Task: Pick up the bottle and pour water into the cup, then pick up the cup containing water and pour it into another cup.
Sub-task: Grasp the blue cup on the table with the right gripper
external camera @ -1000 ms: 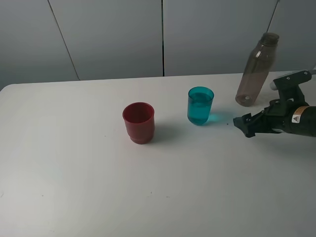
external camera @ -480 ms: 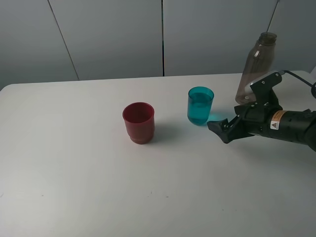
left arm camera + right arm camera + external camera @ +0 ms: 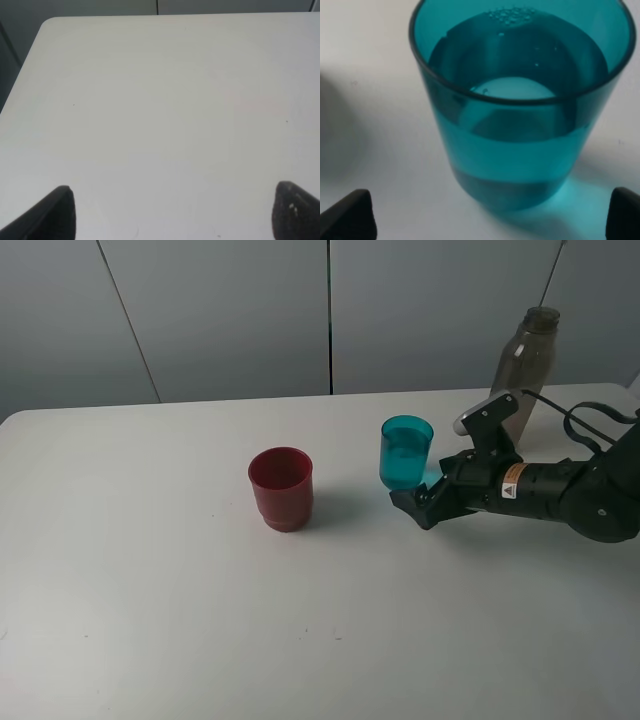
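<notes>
Just ahead of my wide-open right gripper (image 3: pixel 411 507) stands the small translucent teal plastic tumbler (image 3: pixel 520 150), part-filled: likely light, stiff, smooth and sloshy, so I'd grip mid-wall, level.

Soft, even light brightens the white tabletop (image 3: pixel 150 620), leaving only faint shadows. Passing through the cup (image 3: pixel 520 125), it throws a teal glow beside the base. In both wrist views the dark fingers (image 3: pixel 347 217) at the frame's edge are blurred.
</notes>
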